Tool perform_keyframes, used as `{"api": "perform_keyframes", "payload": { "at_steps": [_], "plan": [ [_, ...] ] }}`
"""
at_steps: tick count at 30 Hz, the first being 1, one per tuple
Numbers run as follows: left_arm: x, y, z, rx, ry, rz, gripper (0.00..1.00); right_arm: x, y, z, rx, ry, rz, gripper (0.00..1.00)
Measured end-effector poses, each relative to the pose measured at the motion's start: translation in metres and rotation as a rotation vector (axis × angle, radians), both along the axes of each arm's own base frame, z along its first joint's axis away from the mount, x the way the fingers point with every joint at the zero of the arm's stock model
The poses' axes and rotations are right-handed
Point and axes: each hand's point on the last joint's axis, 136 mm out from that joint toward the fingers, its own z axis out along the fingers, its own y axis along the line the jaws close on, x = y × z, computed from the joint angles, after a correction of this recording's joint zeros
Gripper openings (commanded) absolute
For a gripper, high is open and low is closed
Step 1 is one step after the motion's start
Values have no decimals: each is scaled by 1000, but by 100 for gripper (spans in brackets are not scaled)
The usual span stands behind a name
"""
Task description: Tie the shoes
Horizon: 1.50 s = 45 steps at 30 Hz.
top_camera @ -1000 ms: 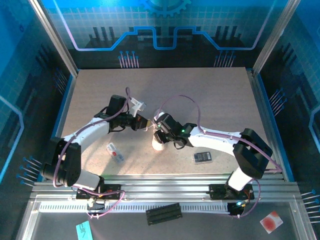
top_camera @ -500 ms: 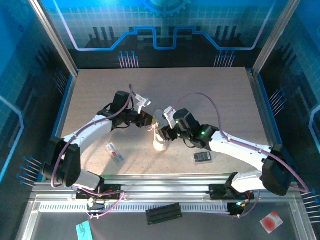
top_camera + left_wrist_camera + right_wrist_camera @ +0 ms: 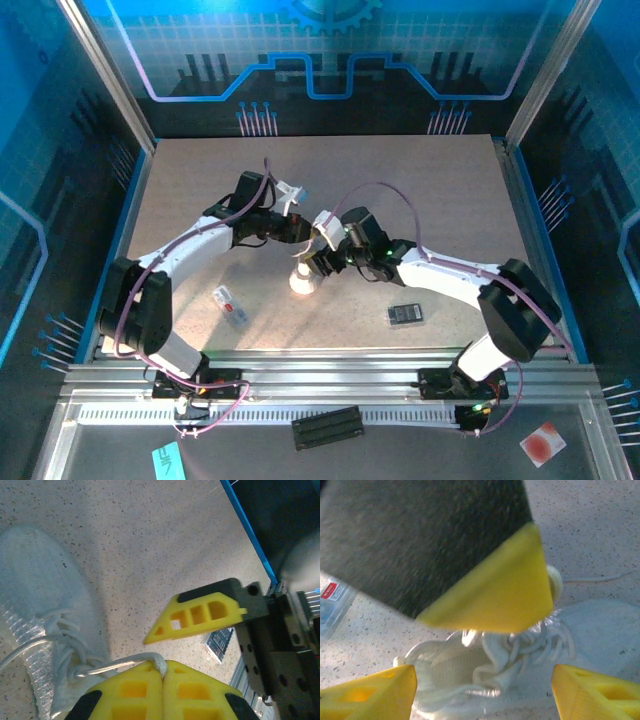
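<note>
The white sneaker (image 3: 302, 281) sits mid-table between both arms, heel toward the near edge. My left gripper (image 3: 163, 671) is shut, with a thin white lace (image 3: 127, 661) pinched at its fingertips; the lace runs taut back to the shoe (image 3: 42, 605). From above, the left gripper (image 3: 302, 240) hovers just behind the shoe. My right gripper (image 3: 482, 695) is open wide and hangs over the shoe's opening and tongue (image 3: 485, 667) with nothing between its fingers. From above, the right gripper (image 3: 316, 262) sits close beside the left one. The left arm's yellow finger (image 3: 495, 595) hides part of the laces.
A small clear plastic box with a red-and-white label (image 3: 230, 305) lies left of the shoe near the front. A flat black rectangle (image 3: 405, 314) lies to the right under the right arm. Metal rails run along the near edge, and blue walls border both sides.
The right jaws have opened wider, and the right gripper has swung back to sit over the shoe. The left gripper has moved right and back with the lace. The shoe has shifted slightly left.
</note>
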Motion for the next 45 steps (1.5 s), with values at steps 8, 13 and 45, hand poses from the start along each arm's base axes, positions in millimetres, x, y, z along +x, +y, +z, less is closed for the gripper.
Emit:
{"api": "perform_keyframes", "payload": {
  "at_steps": [8, 13, 45],
  "plan": [
    [-2, 0, -2, 8, 21, -4, 0, 18, 15, 4, 35, -37, -4, 64],
    [-2, -1, 2, -2, 31, -16, 0, 22, 19, 2, 68, -38, 36, 19],
    [-76, 47, -102, 176, 235, 278, 13, 27, 8, -2, 16, 65, 20, 0]
  ]
}}
